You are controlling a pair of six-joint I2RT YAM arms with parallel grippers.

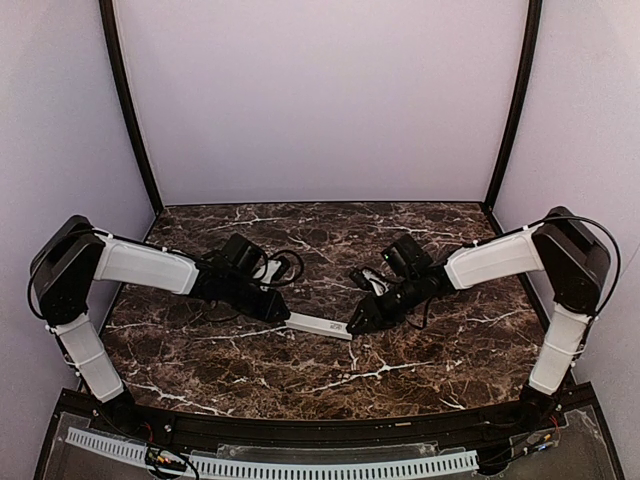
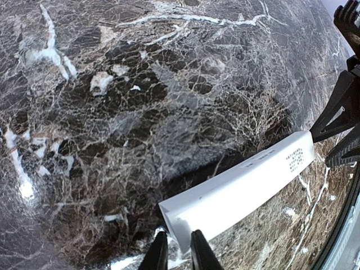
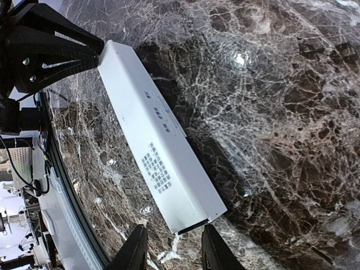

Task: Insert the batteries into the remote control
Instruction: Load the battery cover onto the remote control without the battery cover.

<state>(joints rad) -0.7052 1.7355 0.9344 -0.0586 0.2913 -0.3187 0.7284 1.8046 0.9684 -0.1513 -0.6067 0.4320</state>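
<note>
Dark brown marble tabletop (image 1: 300, 240) with white veins, plain lilac walls (image 1: 320, 100) behind. Slim, long white bar-shaped remote control (image 1: 318, 326) lies flat about mid-tabletop, slightly toward the near edge. Its long axis runs left-right, with the left end a touch farther from the near edge than the right end. Upward face is plain white with a small patch of dark printed dots and a few short dashes. The end by the right wrist camera shows a dark slit. No battery recess on this face, so the back is probably facing down. No orange-red batteries in any view.

At the remote's left end sits the left gripper (image 1: 280, 311), at its right end the right gripper (image 1: 357, 322). The bar spans the gap between them and both arms are about equally near. Left fingers (image 2: 198, 253) are narrow, with the remote's end corner showing between them; cannot tell if they actually pinch it. Right fingers (image 3: 135, 250) are moderately apart and straddle the other end. One is close to the edge and the other shows a clear gap, so nothing is clamped.

Likely next: hold both ends and turn the bar over to reach the recess. Jaws must close across the short width, square to the long axis. Risk: the thin bar skids on smooth marble if one side closes first.
</note>
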